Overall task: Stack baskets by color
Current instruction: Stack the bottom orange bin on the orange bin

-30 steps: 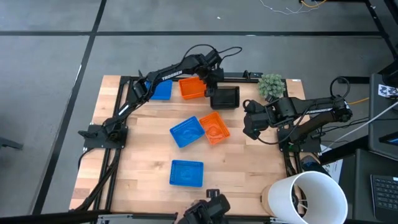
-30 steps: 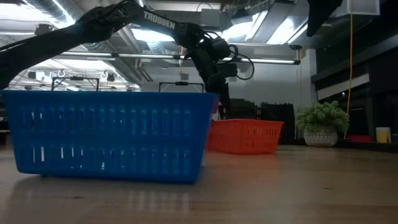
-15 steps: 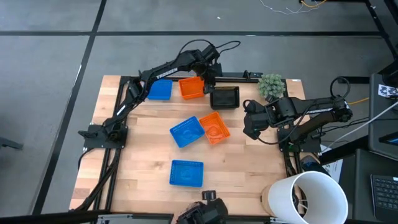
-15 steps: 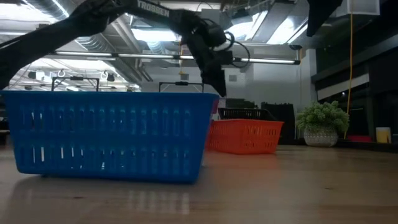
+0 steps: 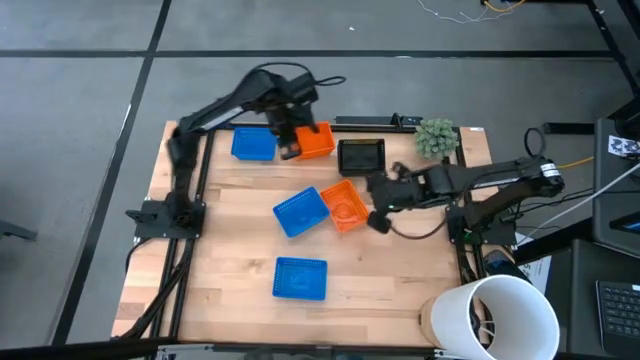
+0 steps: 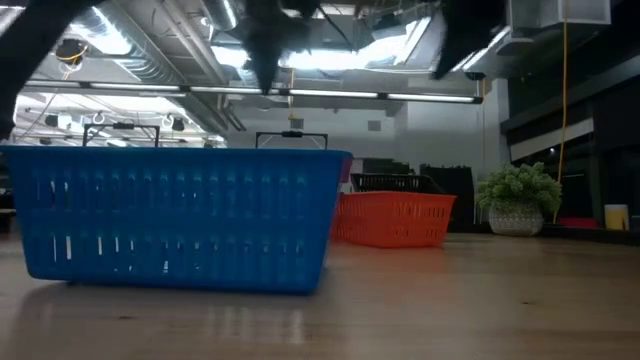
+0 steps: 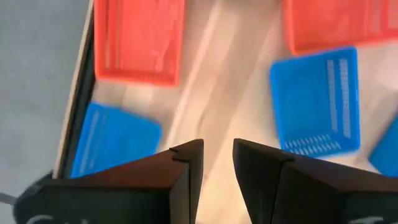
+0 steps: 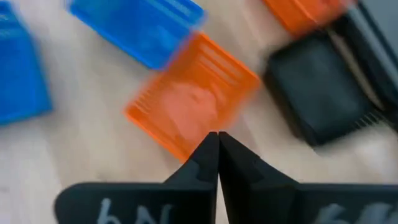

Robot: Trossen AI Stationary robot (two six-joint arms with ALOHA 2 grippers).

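Observation:
At the far edge stand a blue basket (image 5: 253, 146), an orange basket (image 5: 316, 140) and a black basket (image 5: 361, 156). At mid table a blue basket (image 5: 301, 212) and an orange basket (image 5: 345, 205) lie side by side. Another blue basket (image 5: 300, 278) sits near the front, large in the low view (image 6: 180, 215). My left gripper (image 5: 289, 150) hangs high between the far blue and orange baskets, open and empty (image 7: 217, 155). My right gripper (image 5: 376, 220) is shut and empty (image 8: 217, 143), just right of the middle orange basket (image 8: 193, 102).
A small green plant (image 5: 436, 137) stands at the far right corner. A large white bucket (image 5: 495, 315) stands off the table's near right corner. Bare wood lies along the left side and at the near right.
My left gripper has risen from beside the black basket and swung toward the table's left, ending above the gap between the far blue and orange baskets. My right gripper has come down and toward the table's left, closer to the middle orange basket. No basket has moved.

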